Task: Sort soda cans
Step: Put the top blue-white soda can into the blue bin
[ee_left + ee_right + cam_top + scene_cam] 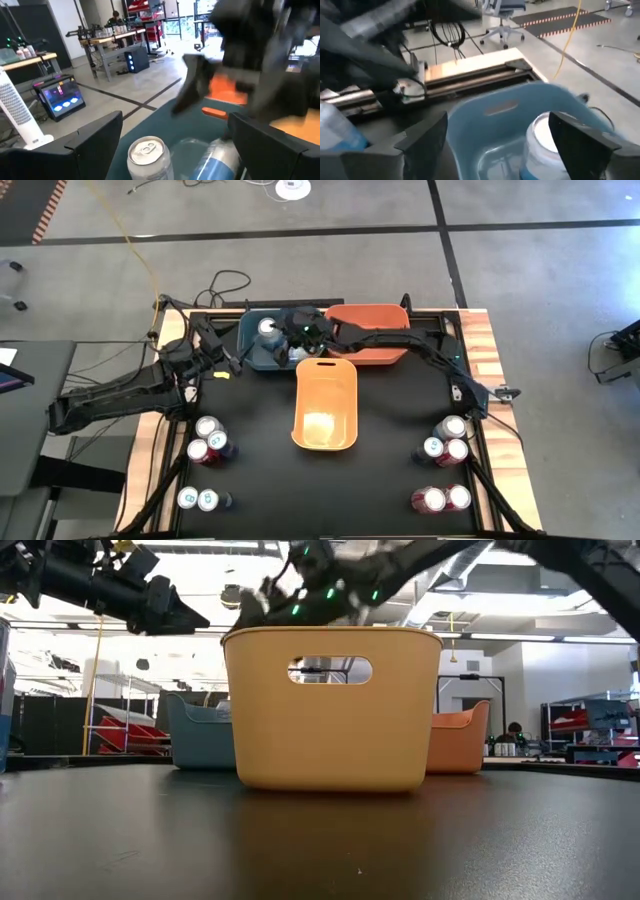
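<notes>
from above, my right hand [300, 332] covers part of the blue bin [250, 352], so i can't count the soda cans [268, 329] inside. at bench height i see just part of a can at the left edge. my left wrist view shows the right arm only as a dark blur.

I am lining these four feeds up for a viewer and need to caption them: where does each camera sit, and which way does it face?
High view: above the table, looking straight down; both arms reach to the blue bin.
Low view: at table-top height, facing the yellow bin; arms cross overhead.
Left wrist view: on the left arm, over the blue bin; its own dark fingers frame a can.
Right wrist view: on the right arm, looking down into the blue bin past its open jaws.
Shared: both wrist views and the high view show cans inside the blue bin.
</notes>
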{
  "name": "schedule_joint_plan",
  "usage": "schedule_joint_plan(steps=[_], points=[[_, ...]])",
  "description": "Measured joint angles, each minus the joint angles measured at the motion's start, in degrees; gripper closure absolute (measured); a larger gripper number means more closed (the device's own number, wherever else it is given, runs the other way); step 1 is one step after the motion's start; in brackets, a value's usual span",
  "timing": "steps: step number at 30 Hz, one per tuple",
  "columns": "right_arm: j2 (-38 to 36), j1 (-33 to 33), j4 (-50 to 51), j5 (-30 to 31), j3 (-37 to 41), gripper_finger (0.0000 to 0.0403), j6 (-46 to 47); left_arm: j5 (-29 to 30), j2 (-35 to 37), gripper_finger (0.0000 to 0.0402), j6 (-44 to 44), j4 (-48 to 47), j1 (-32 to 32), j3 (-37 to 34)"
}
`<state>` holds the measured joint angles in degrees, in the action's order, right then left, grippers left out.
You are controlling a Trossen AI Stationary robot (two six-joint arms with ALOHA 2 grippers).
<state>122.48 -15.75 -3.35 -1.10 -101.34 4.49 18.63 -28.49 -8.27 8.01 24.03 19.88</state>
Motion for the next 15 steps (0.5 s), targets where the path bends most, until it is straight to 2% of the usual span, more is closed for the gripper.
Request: schedule_joint_plan(steps=[4,8,15], points=[[-6.8,0.0,11.4,0.1,0.0,0.0077,0.0,-0.4,-2.1,0.0042,2.2,0.2,-0.1,0.0],[-12.5,-1.8,21.5,0.1,0.0,0.0095,0.2,-0.6,-8.0,0.0042,4.1,-1.3,-0.2,0.3],[-13.8,-5.8,34.5,-0.3,0.0,0.0124,2.4,-1.7,-18.6,0.0054,5.1,-8.7,-0.5,6.5]])
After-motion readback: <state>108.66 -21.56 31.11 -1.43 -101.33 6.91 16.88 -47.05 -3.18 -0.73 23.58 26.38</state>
